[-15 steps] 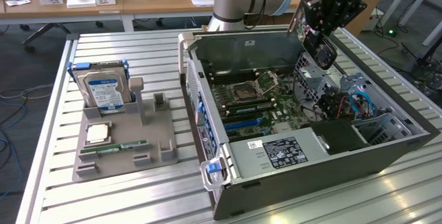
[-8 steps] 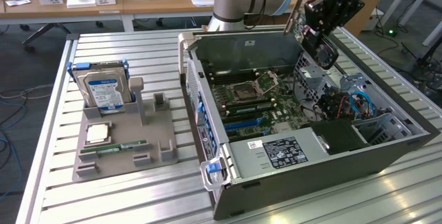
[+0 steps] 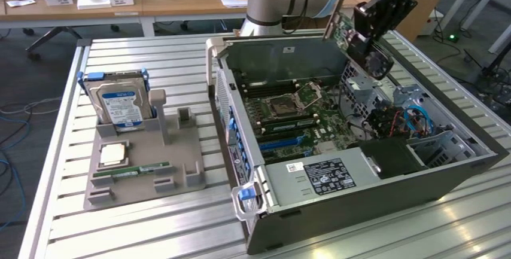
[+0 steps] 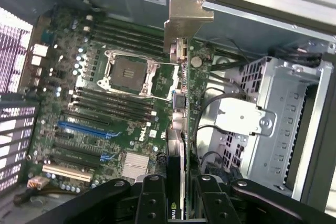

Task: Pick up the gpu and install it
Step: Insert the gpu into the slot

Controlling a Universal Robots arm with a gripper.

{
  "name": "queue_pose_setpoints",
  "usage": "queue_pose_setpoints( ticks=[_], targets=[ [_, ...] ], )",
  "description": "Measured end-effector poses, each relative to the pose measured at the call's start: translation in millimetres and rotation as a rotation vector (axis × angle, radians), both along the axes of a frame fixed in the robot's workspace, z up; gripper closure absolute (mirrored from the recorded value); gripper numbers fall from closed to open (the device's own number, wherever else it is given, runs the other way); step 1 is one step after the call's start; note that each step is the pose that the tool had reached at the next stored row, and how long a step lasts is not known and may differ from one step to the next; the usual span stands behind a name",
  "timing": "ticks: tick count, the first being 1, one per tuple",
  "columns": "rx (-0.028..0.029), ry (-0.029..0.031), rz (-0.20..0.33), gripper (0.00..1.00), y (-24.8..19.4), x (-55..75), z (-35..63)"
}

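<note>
My gripper (image 3: 361, 36) hangs over the far right corner of the open computer case (image 3: 351, 211), shut on the gpu (image 3: 341, 29). In the wrist view the gpu (image 4: 177, 129) shows edge-on between the two black fingers (image 4: 152, 200), its silvery bracket (image 4: 185, 17) pointing away from the gripper (image 4: 178, 200). The card is held in the air above the motherboard (image 4: 105, 87), clear of the blue slots (image 4: 84, 129). In the exterior view those blue slots (image 3: 281, 142) lie lower and nearer the case's front.
A grey holder tray (image 3: 143, 169) on the exterior view's left carries a hard drive (image 3: 118, 102), a processor chip (image 3: 114, 153) and a green memory stick (image 3: 131, 170). Inside the case are a metal drive cage (image 4: 273, 124), cables (image 3: 411, 121) and a power supply (image 3: 319, 178).
</note>
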State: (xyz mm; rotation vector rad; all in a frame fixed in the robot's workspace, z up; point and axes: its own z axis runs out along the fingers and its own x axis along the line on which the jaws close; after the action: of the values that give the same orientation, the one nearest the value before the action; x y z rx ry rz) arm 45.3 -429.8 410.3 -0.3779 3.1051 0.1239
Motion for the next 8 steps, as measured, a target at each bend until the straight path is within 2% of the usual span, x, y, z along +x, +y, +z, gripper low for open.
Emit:
queue_pose_setpoints(
  ticks=[8],
  targets=[
    [0.0000,0.0001,0.145,0.74,0.0,0.0,-0.7]
  ],
)
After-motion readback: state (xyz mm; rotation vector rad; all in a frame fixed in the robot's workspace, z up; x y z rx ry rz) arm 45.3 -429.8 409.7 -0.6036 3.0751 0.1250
